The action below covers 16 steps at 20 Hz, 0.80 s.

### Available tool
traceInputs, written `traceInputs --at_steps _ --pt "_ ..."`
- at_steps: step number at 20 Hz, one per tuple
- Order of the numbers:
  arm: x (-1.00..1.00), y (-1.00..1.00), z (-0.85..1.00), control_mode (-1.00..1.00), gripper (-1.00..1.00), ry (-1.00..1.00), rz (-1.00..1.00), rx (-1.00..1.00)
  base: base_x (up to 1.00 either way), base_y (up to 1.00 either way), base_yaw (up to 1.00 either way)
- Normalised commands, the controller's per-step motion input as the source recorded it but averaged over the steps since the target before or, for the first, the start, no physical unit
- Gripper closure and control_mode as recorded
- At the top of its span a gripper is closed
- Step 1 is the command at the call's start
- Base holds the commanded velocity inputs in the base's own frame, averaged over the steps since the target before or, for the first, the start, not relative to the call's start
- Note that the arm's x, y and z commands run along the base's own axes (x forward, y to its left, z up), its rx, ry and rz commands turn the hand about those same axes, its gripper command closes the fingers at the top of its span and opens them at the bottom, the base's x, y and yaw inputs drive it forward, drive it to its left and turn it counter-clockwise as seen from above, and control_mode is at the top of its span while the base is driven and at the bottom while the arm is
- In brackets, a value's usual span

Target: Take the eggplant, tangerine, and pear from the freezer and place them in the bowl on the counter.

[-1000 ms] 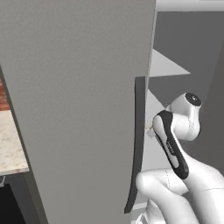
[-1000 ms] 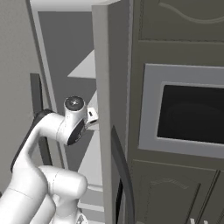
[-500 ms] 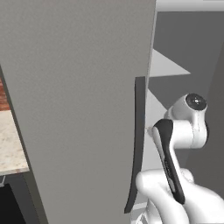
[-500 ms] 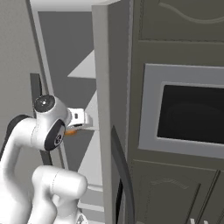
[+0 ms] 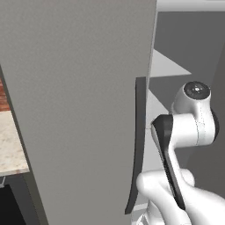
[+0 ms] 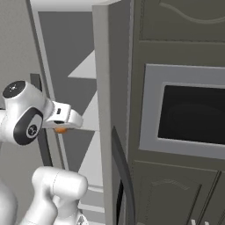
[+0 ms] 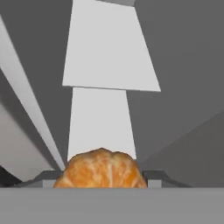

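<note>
My gripper is shut on the tangerine, a small round orange fruit with its segments showing between the grey fingertips. From the right base view a sliver of the tangerine peeks out under the hand, in front of the open freezer and its pale grey shelves. The freezer's left door with its long dark handle stands beside my arm. A strip of beige counter shows at the far left. The eggplant, the pear and the bowl are out of view.
The freezer's right door stands open edge-on with a dark curved handle. Right of it rise dark cabinets with a built-in oven window. My own elbow and forearm crowd the gap between the doors.
The hand has drawn back out of the freezer toward the left door, carrying the tangerine, and the arm's upper joints have swung round. The gripper stays shut on the fruit.
</note>
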Motion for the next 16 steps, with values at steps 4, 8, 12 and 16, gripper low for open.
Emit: traceInputs --at_steps 4,8,12,16 --pt "-0.70 0.02 0.29 -1.00 1.00 0.00 -0.09 0.01 0.00 0.00 0.00" --pt "-0.23 0.01 0.26 -1.00 1.00 -0.03 0.00 0.00 0.00 0.00 0.00" --pt "-0.12 0.11 0.16 -1.00 1.00 -0.16 0.10 0.03 0.00 0.00 0.00" --pt "-0.47 0.11 0.18 -1.00 1.00 -0.24 0.14 0.09 0.00 0.00 0.00"
